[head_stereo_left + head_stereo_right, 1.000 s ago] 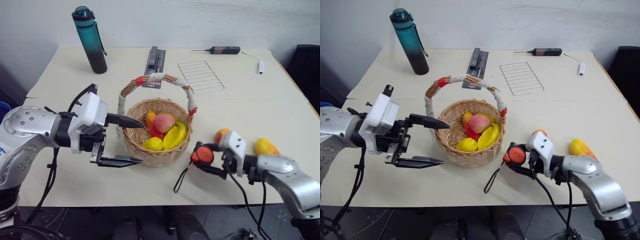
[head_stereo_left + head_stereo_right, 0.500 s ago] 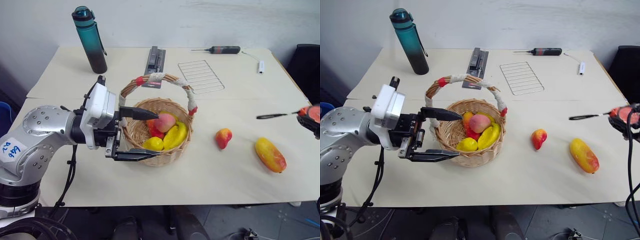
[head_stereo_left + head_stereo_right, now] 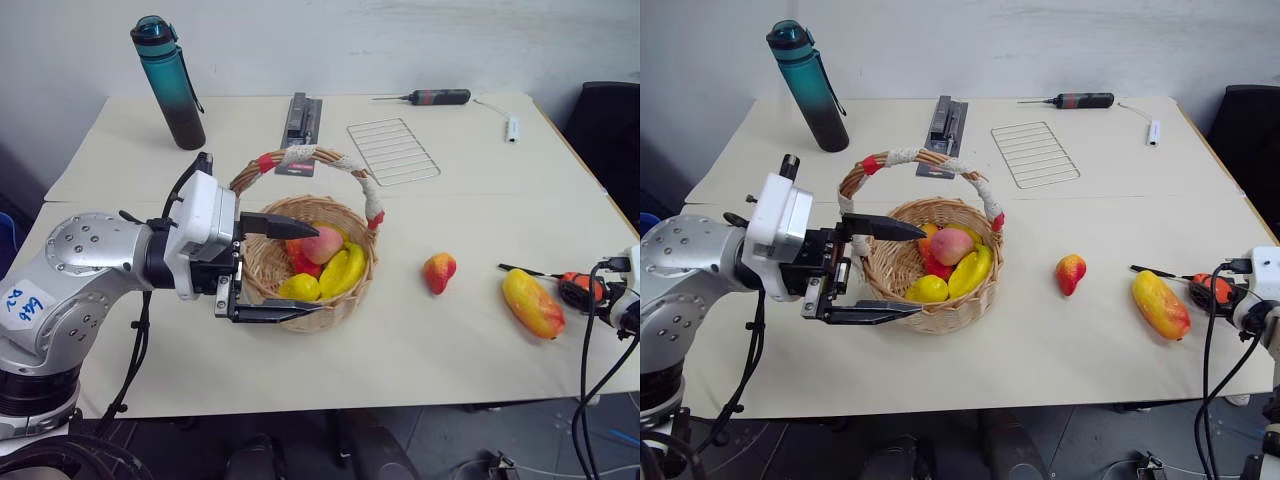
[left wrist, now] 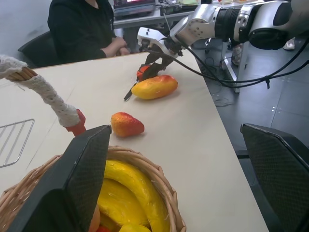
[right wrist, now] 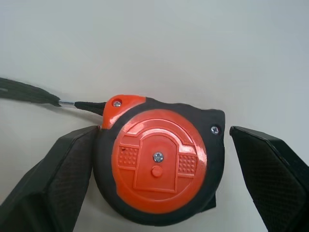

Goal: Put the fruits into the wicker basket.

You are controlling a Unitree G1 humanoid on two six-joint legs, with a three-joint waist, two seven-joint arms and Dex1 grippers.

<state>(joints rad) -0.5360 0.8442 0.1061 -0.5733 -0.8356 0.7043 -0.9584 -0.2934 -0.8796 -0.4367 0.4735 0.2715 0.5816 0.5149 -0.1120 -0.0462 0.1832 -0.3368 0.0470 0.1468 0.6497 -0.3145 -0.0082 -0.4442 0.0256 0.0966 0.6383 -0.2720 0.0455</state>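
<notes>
The wicker basket (image 3: 345, 306) stands mid-table with a pink peach (image 3: 322, 243), a yellow banana (image 3: 343, 270) and a lemon (image 3: 298, 287) inside. My left gripper (image 3: 318, 267) is open, one finger over the basket's left rim and the other outside its wall. Two fruits lie on the table to the basket's right: a small red-yellow peach-like fruit (image 3: 438, 272) and a yellow-orange mango (image 3: 533, 303). By the table's right edge, just past the mango, my right gripper (image 5: 162, 129) is open around the red-orange tape measure (image 5: 157, 166). One finger touches the tape measure and the other stands clear of it.
A teal bottle (image 3: 167, 82), a black bar tool (image 3: 297, 120), a wire rack (image 3: 392, 152), a screwdriver (image 3: 425, 97) and a small white item (image 3: 511, 128) lie along the back. A person in dark clothes (image 4: 82, 29) sits beyond the table's right end.
My right arm swung from beside the basket to the table's right edge with the tape measure, and its fingers have spread. My left gripper closed in on the basket's rim.
</notes>
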